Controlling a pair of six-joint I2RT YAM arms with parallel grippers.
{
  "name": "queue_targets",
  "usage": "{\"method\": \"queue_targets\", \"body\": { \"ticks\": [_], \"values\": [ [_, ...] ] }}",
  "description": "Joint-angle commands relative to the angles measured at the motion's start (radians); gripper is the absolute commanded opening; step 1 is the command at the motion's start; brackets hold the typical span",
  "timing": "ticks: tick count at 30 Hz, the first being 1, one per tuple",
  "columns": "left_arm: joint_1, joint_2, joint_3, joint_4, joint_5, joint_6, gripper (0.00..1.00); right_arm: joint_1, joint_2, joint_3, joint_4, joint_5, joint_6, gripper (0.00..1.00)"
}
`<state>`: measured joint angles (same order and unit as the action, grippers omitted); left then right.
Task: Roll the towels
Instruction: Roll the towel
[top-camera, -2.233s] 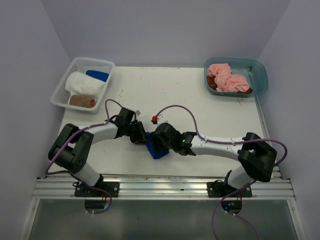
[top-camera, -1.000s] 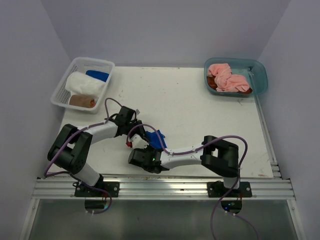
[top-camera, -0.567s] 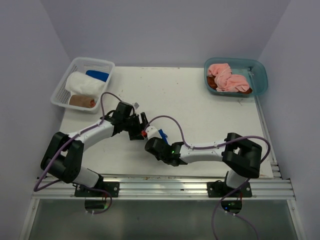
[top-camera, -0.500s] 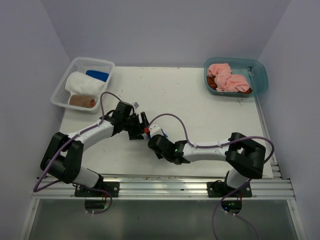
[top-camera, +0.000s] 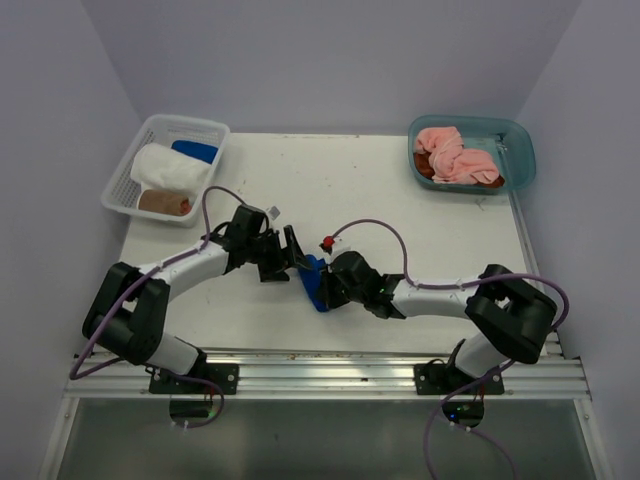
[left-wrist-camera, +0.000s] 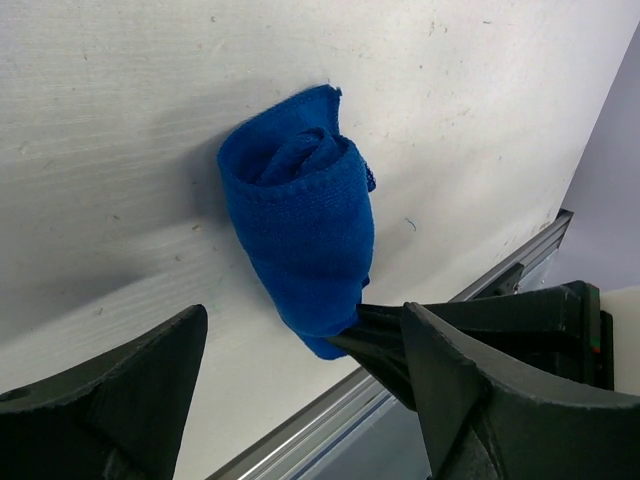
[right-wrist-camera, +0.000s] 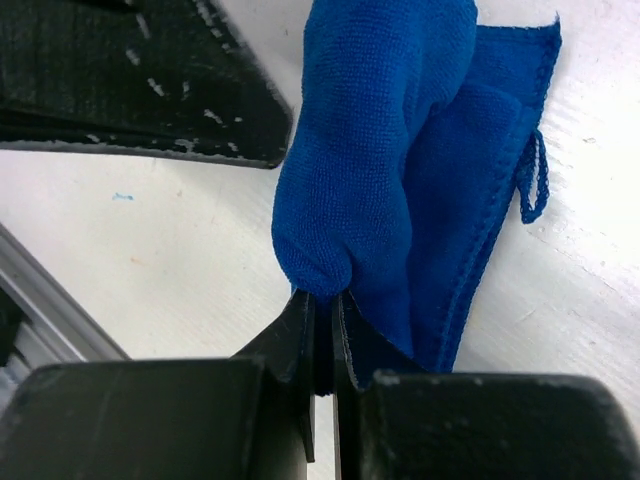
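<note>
A royal blue towel lies rolled on the white table, its spiral end showing in the left wrist view. My right gripper is shut on the roll's near end, pinching a fold of cloth; in the top view it sits just right of the roll. My left gripper is open on the roll's left, its fingers spread wide and clear of the cloth. More towels rest elsewhere: white, blue and brown rolls, and loose pink ones.
The white mesh basket at the back left holds the three rolls. The teal tub at the back right holds the pink cloths with a brown one under them. The table's metal front rail runs close behind the arms.
My left gripper has opened and let go of the blue roll. My right arm has swung from the near edge round to the roll's right and shut on its end.
</note>
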<state>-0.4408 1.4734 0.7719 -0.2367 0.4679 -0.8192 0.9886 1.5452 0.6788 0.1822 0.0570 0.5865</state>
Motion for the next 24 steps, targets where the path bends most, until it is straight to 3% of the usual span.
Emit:
{"method": "queue_targets", "body": {
  "ticks": [1, 9, 18, 21, 22, 24],
  "values": [
    [-0.003, 0.022, -0.013, 0.071, 0.034, -0.001, 0.81, -0.04, -0.037, -0.057, 0.135, -0.121, 0.084, 0.0],
    [-0.013, 0.079, -0.026, 0.132, 0.041, -0.017, 0.72, -0.097, -0.022, -0.139, 0.247, -0.213, 0.183, 0.0],
    [-0.036, 0.131, -0.016, 0.181, 0.051, -0.052, 0.47, -0.139, -0.016, -0.179, 0.284, -0.29, 0.233, 0.0],
    [-0.042, 0.136, -0.011, 0.183, 0.051, -0.061, 0.38, -0.139, -0.049, -0.151, 0.209, -0.264, 0.199, 0.21],
    [-0.042, 0.131, -0.011, 0.18, 0.049, -0.063, 0.36, -0.139, -0.062, -0.131, 0.15, -0.253, 0.19, 0.41],
    [-0.042, 0.127, -0.01, 0.174, 0.046, -0.066, 0.35, -0.139, -0.106, -0.111, 0.085, -0.2, 0.156, 0.53]
  ]
}}
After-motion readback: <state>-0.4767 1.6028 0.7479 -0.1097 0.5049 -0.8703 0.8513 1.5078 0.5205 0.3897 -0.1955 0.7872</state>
